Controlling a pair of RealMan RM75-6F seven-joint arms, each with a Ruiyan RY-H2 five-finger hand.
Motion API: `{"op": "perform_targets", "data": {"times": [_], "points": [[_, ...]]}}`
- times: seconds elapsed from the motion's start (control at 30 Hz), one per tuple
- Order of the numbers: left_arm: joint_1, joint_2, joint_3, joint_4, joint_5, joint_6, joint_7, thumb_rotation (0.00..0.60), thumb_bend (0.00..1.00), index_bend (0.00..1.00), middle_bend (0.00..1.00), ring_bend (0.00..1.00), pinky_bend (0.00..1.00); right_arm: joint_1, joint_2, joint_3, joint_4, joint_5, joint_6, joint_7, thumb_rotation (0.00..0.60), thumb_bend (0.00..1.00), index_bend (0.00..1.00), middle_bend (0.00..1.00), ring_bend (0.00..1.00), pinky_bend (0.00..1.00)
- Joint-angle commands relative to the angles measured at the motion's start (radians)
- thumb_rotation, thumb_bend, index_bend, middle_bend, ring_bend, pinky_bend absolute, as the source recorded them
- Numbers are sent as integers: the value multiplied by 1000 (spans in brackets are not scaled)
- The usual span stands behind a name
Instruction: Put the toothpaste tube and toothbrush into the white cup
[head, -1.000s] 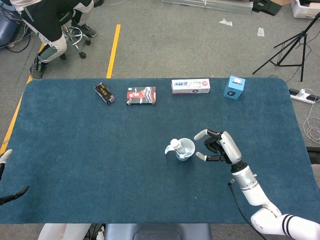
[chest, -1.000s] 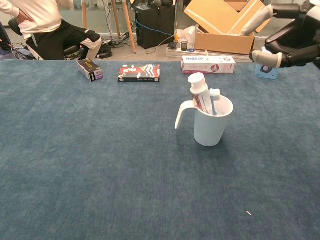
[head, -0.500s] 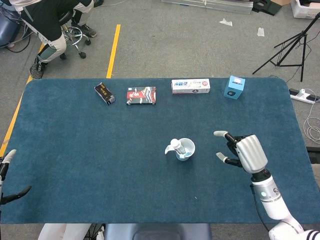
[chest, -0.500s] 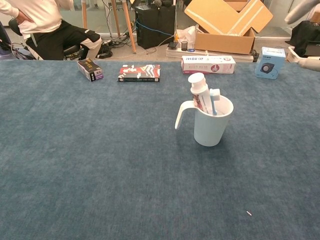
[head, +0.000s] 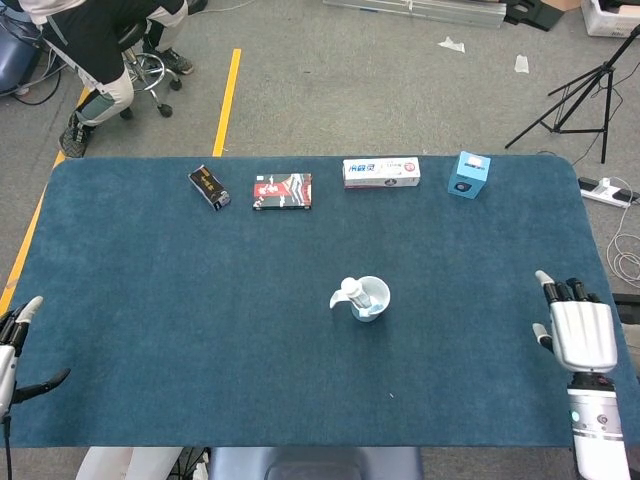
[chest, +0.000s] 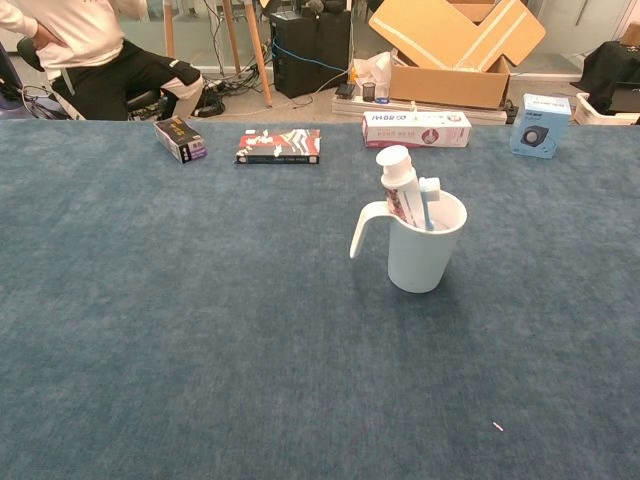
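Hovering empty, fingers spread, the right hand (head: 580, 330) and the frame-cut left hand (head: 12, 345) appear only overhead. Both views show toothpaste tube (chest: 398, 183) and toothbrush (chest: 429, 200) upright in the white cup (chest: 425, 255) mid-counter (chest: 180, 320).

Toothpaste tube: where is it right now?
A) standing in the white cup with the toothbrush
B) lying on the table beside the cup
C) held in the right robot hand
A: the toothpaste tube stands in the white cup beside the toothbrush.
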Motion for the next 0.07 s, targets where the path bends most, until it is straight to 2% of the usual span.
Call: {"op": "perform_targets", "data": {"times": [0.03, 0.07], "points": [[-4, -4, 0, 3, -2, -7, 1, 600, 45, 31, 156, 160, 258, -13, -5, -3, 13, 2, -14, 73, 600, 110, 244, 385, 223, 528], [-6, -6, 0, 5, -3, -11, 3, 600, 45, 31, 156, 160, 258, -15, -3, -4, 16, -1, -19, 88, 600, 110, 244, 381, 220, 527]]}}
